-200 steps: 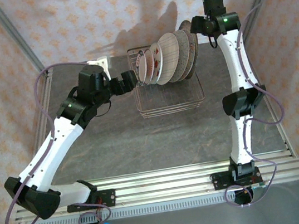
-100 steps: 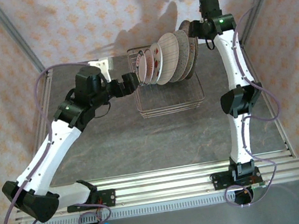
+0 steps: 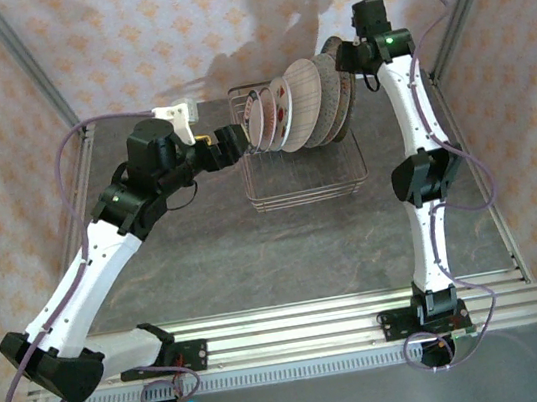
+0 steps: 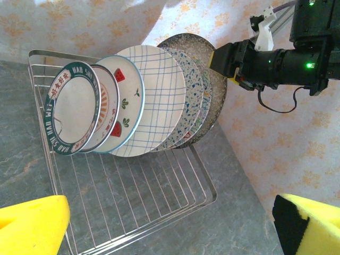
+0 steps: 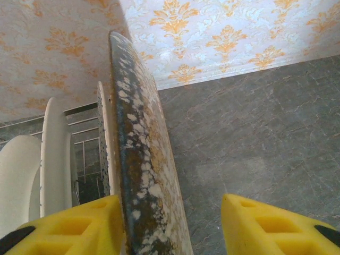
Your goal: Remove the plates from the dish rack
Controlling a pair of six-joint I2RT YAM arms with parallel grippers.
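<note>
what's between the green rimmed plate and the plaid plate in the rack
Two smaller plates, seen in the left wrist view: a red-marked plate, then a watermelon plate.

One wire rack [image 4: 133, 204], at least seven plates [image 4: 154, 101] (the far ones overlap too tightly for a surer count), and two robot arms: left arm [image 3: 104, 248], right arm [image 3: 420, 118].

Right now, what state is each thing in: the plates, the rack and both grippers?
plates: seven, standing on edge in a leaning row at the rack's far end.
speckled plate: rearmost, in the rack, rim between the right fingers.
dish rack: upright, holding every plate.
left gripper: open, holding nothing.
right gripper: open, astride the speckled plate's rim, one finger against it.
</note>
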